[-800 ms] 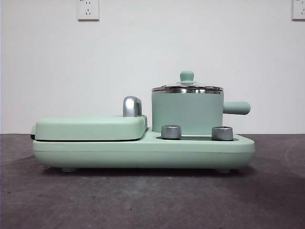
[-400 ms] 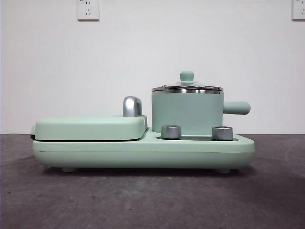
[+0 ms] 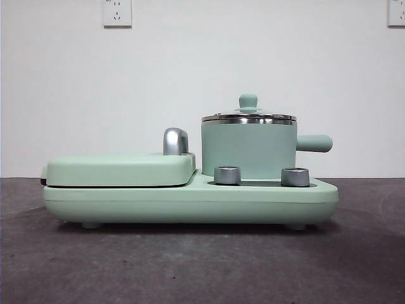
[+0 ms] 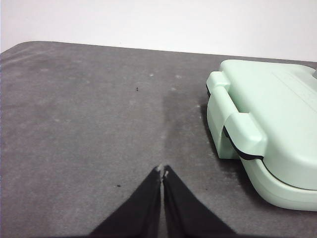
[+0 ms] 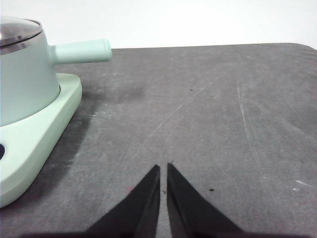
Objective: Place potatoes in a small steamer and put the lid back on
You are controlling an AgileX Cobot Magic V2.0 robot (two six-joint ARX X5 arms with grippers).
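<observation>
Mint-green, the small steamer (image 3: 249, 151) stands on the right half of its cooker base (image 3: 190, 201), with the lid (image 3: 249, 116) seated on its steel rim and its stubby handle pointing right. No potato shows anywhere. My left gripper (image 4: 162, 171) waits with jaws pressed together beside the griddle cover (image 4: 270, 126); my right gripper (image 5: 163, 167), nearly closed and holding nothing, sits over the dark tabletop (image 5: 223, 109).

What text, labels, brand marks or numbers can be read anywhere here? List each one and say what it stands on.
None can be read.
The appliance base, the small steamer, the lid, the griddle cover and the two steel dials show no print in the front view.
The griddle cover carries faint raised lines in the left wrist view, too blurred to read.
The wall sockets show only slots, no lettering.
</observation>
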